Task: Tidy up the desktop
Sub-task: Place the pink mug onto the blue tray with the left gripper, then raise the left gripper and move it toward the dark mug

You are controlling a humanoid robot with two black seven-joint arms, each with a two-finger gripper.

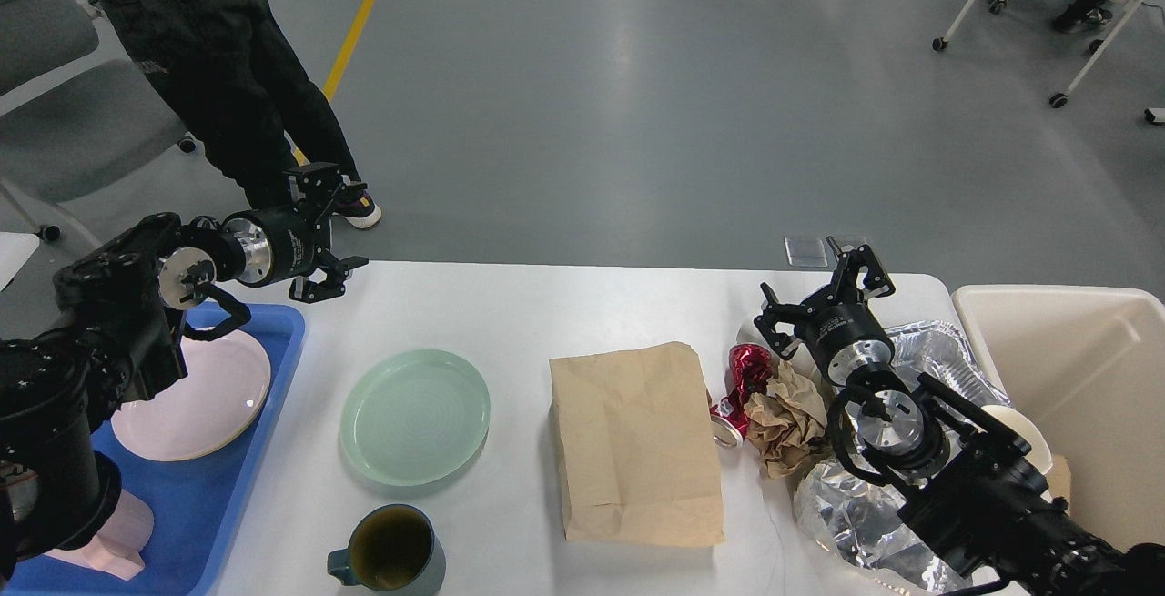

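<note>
Your left end effector (333, 225) hangs over the far-left corner of the white bench (510, 314), fingers spread apart, nothing in them. Right end effector (819, 291) is released too, sitting at the far right by the red can (744, 376) and crumpled brown paper (787, 414). Between them you've got a green plate (415, 416), a paper bag (634, 444) and a mug (390, 549) near you. The pink plate (196, 396) lies in the blue tray (218, 496).

Black jointed arms with silver metal wrist rings and looping black cables.
</note>
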